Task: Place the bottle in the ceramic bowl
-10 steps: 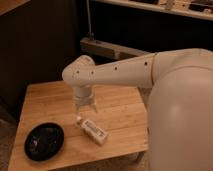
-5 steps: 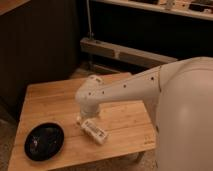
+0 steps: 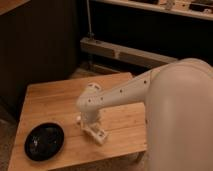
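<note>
The small white bottle (image 3: 98, 134) lies on its side on the wooden table (image 3: 50, 102), near the front edge and right of the bowl. The glossy black ceramic bowl (image 3: 44, 141) sits at the table's front left corner, with nothing in it. My gripper (image 3: 89, 122) hangs from the white arm and is down right over the bottle, hiding part of it. The bottle still rests on the table.
The white arm (image 3: 125, 92) reaches in from the large white robot body (image 3: 182, 120) at the right. A dark cabinet wall stands behind the table on the left, and a low grey bar (image 3: 125, 52) runs behind it.
The arm has swung forward and lowered. The gripper has come down from above the table's middle onto the bottle. Bottle and bowl have not moved.
</note>
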`<state>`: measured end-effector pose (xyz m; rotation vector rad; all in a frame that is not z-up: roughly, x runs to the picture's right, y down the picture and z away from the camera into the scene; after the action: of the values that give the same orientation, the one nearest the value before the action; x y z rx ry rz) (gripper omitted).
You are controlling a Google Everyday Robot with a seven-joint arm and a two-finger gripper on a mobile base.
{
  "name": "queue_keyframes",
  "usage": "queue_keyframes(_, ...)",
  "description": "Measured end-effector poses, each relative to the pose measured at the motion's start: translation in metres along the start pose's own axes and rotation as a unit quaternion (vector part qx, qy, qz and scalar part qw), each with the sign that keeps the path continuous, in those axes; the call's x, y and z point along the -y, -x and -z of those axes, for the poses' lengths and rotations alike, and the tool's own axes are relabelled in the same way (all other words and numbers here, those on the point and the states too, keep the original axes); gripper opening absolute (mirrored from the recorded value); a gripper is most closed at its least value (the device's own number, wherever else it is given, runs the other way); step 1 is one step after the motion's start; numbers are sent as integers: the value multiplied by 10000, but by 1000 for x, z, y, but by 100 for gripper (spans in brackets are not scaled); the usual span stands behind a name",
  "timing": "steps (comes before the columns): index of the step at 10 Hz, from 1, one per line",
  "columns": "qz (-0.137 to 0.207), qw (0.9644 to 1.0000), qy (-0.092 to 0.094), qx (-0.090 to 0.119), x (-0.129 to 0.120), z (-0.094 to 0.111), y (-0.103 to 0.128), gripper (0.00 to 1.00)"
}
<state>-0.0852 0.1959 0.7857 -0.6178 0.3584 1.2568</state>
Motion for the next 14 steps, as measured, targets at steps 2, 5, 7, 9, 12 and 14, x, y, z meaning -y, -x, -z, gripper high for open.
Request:
queue_keyframes(2, -19, 9999, -51, -125, 5, -10, -4, 65)
queue_keyframes(5, 0, 9994, -67, -334, 6, -19, -9, 43)
queue_keyframes(7, 0, 9990, -89, -444, 5, -23, -10, 23)
queue_keyframes(9, -121, 9985, -35, -532, 4, -22, -9, 4)
queue_keyframes(12, -466, 9962, 564, -479, -4, 0, 4, 0)
queue_keyframes(14, -569, 9920, 1021, -480, -28, 18, 18, 0)
